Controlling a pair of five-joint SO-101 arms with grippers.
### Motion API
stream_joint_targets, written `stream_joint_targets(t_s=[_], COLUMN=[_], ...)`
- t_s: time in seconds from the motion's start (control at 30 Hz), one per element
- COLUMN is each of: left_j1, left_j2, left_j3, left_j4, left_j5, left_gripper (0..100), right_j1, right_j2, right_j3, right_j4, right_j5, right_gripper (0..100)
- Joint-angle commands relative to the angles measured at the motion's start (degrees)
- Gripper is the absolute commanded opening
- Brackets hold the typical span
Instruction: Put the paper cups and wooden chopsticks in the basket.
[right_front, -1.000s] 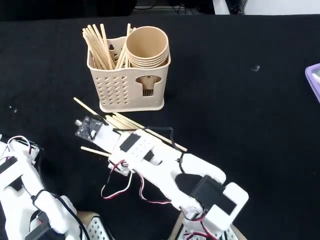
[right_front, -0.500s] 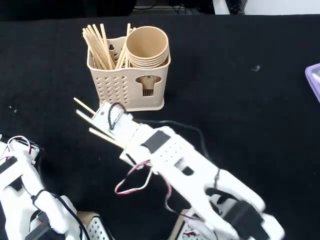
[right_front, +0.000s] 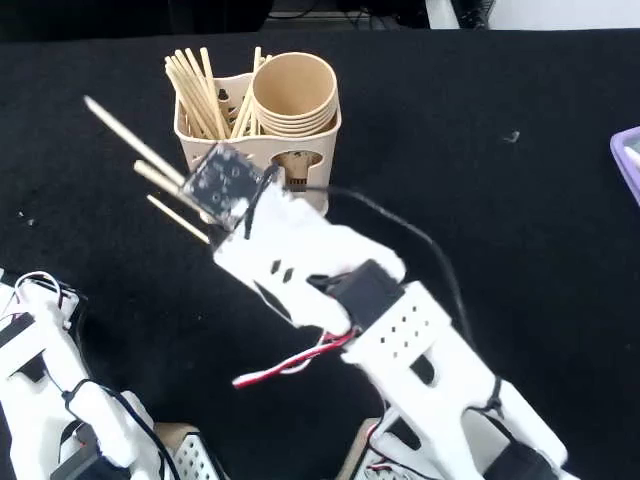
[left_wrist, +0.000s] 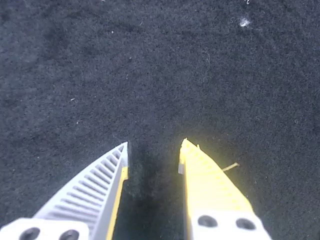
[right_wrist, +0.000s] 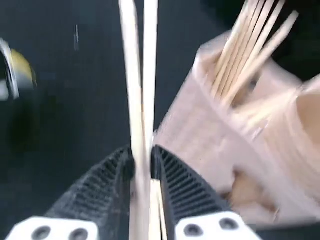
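Observation:
The beige slotted basket stands at the back of the black table. It holds a stack of paper cups and several wooden chopsticks. My right gripper hangs in the air just in front of and left of the basket, shut on a few wooden chopsticks that point up and to the left. In the right wrist view these held chopsticks run out between the jaws of the right gripper, with the basket close beside. My left gripper is open over bare black cloth.
The left arm sits at the front left corner of the table. A purple object shows at the right edge. Black cloth lies bare to the right of the basket, and loose chopsticks lie in front of it.
The right arm has risen from the table with the chopsticks in its gripper and swung up and left, close to the basket. The left arm has kept still.

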Motion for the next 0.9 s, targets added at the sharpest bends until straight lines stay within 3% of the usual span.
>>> stream_joint_targets(t_s=[0.0,0.23,0.43,0.7,0.87], left_j1=[0.7,0.7,0.7,0.7,0.7], left_j2=[-1.4,-1.4,-1.4,-1.4,-1.4], left_j3=[-0.9,-0.8,-0.8,-0.8,-0.9], left_j4=[-0.8,-0.8,-0.8,-0.8,-0.8], left_j5=[-0.6,-0.6,-0.6,-0.6,-0.6], left_gripper=[17,17,17,17,17], right_j1=[1.8,7.7,9.7,10.8,10.5], right_j2=[3.6,14.8,22.5,29.2,30.1], right_j3=[-13.3,-31.3,-40.0,-42.5,-42.1], right_j4=[-1.4,-7.6,-12.7,-31.0,-35.9], right_j5=[-1.0,-10.5,-13.8,-15.3,-15.3], right_gripper=[1.1,1.1,1.1,1.1,1.1])
